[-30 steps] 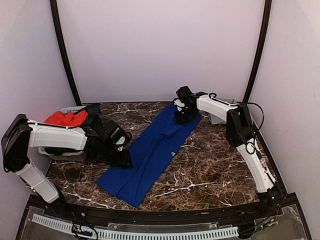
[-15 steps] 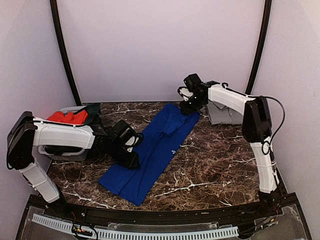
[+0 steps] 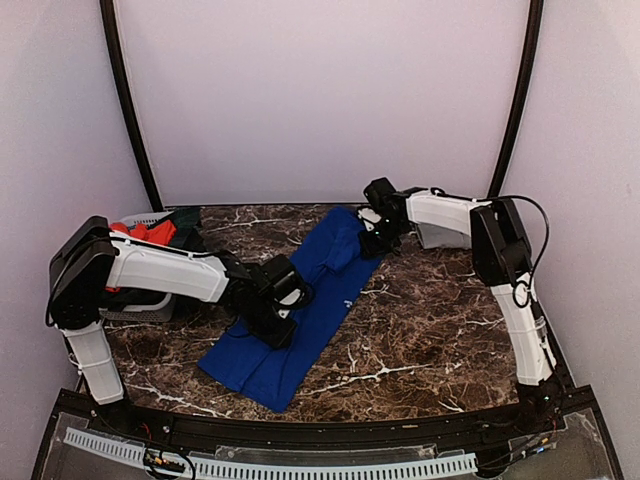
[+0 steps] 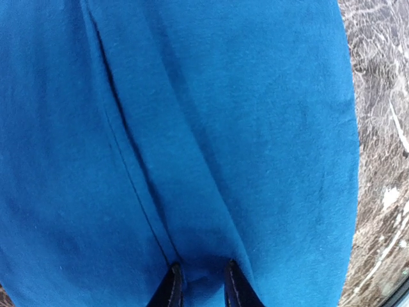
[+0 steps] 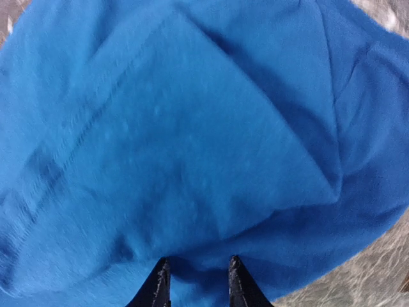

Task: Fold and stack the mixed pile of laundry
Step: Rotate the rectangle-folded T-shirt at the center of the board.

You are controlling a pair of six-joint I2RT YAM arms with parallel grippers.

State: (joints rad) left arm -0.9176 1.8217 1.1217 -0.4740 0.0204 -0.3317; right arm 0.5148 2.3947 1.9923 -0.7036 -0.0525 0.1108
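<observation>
A royal-blue T-shirt (image 3: 325, 285), folded into a long strip, lies diagonally across the marble table (image 3: 430, 320). My left gripper (image 3: 283, 325) is low on the strip's left side near its middle. In the left wrist view its fingertips (image 4: 201, 281) stand narrowly apart over the blue T-shirt (image 4: 223, 128). My right gripper (image 3: 372, 240) is at the strip's far end. Its fingertips (image 5: 198, 275) press into the blue T-shirt (image 5: 192, 128), slightly apart, with a shadowed fold between them. A red-orange garment (image 3: 150, 232) and dark cloth (image 3: 186, 222) lie at the far left.
The red-orange and dark cloth sit in a pale basket (image 3: 128, 312) at the table's left edge, behind my left arm. A grey object (image 3: 440, 237) stands at the back right behind my right arm. Black curved frame bars rise along both side walls.
My left gripper has slid right from the shirt's left edge onto the cloth, and its fingers have narrowed. My right gripper lifted off the far end, then came back down onto it.
</observation>
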